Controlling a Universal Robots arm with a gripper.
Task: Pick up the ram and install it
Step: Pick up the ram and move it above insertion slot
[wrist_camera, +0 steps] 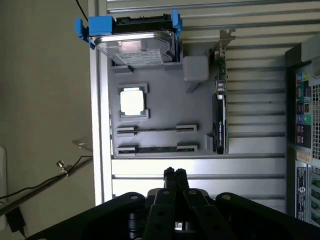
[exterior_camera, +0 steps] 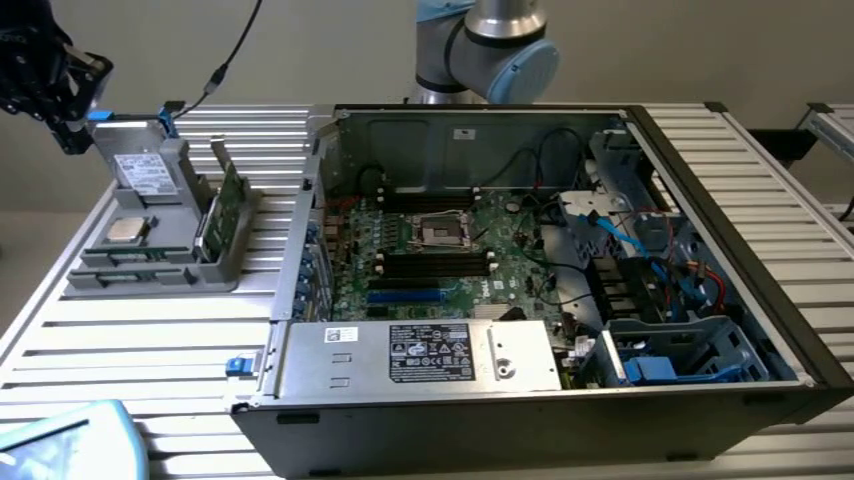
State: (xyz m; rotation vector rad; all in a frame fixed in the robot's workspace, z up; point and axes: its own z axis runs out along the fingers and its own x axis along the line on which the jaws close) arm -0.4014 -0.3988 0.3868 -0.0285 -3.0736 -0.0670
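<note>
Shut and empty, the pincer [wrist_camera: 175, 174] hovers at the exterior view's upper left. The ram [wrist_camera: 157, 149] lies in the grey tray [wrist_camera: 165, 100], in the slot nearest the pincer's tips, its long axis crosswise to their reach.

The ram [wrist_camera: 156, 149]: a long, thin, dark stick seated on edge and level in a slot of the grey holder tray [wrist_camera: 200, 100]; it occupies the slot farther from the square silver chip [wrist_camera: 132, 101]; a grey clip stands at each end; it runs parallel to the neighbouring slot.
</note>
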